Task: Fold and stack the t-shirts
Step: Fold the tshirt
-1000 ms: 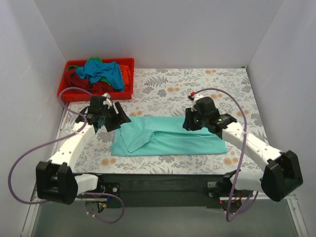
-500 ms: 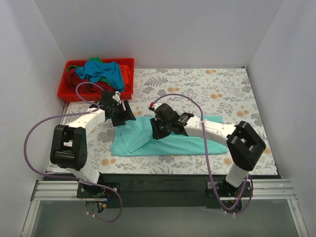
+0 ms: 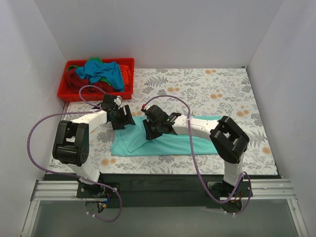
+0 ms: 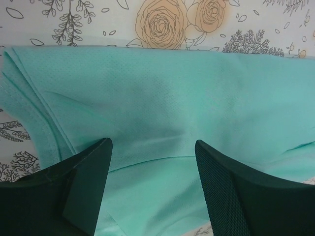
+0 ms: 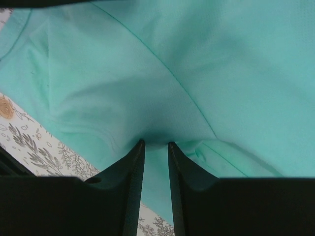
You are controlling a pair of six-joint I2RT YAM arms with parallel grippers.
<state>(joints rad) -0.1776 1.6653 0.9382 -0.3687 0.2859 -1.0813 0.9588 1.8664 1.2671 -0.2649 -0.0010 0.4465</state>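
Mint-teal cloth t-shirt, top external view: it lies folded into a wide band on the floral-printed tablecloth, in the near middle of the table, its long sides running left to right. The left gripper hangs over the far left corner of the band. The right gripper hangs over the cloth just right of it, left of the band's centre, with its arm stretched across the shirt from the right. A red plastic bin stands at the far left corner of the table, well apart from the band. It holds a loose heap of other t-shirts in blue, dark red, green and orange.

Left wrist view: the mint-teal cloth t-shirt fills most of the field, its far edge straight against the floral-printed tablecloth, with a stitched hem running down its left side. The left gripper has its two black fingers wide apart above the cloth, with nothing held between them. Whether the tips touch the cloth cannot be told.

Right wrist view: the right gripper has its fingers drawn almost together, with nothing held between them, over the mint-teal cloth t-shirt. The cloth puckers toward the tips. A strip of floral-printed tablecloth shows at lower left.
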